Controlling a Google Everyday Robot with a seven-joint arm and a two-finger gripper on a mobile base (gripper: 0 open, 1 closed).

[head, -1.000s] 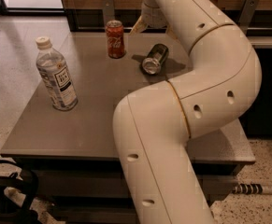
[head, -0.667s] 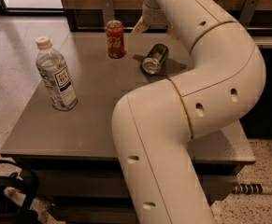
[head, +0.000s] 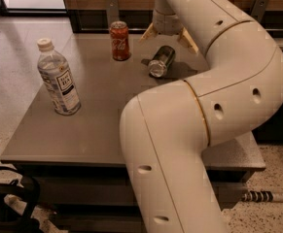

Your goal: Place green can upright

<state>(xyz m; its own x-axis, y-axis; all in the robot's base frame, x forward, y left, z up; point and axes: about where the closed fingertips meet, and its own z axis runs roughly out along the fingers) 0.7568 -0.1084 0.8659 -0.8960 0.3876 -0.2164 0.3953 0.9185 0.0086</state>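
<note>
The green can [head: 161, 61] lies on its side on the grey table [head: 97, 110], silver end facing the front, right of the red Coca-Cola can [head: 119, 41]. My gripper [head: 169, 39] hangs just above and behind the green can, its two pale fingers spread wide on either side, open and empty. One fingertip [head: 148, 33] shows to the left and one [head: 191, 43] to the right. The big white arm [head: 199, 110] fills the right half of the view and hides the table's right part.
A clear plastic water bottle [head: 58, 78] with a white cap stands upright at the table's left. The red can stands upright at the back. A wooden wall with metal brackets [head: 113, 8] runs behind the table. Speckled floor lies to the left and front.
The gripper has moved slightly right and lower, still just behind the green can, with its fingers now straddling it. The cans and bottle have not moved.
</note>
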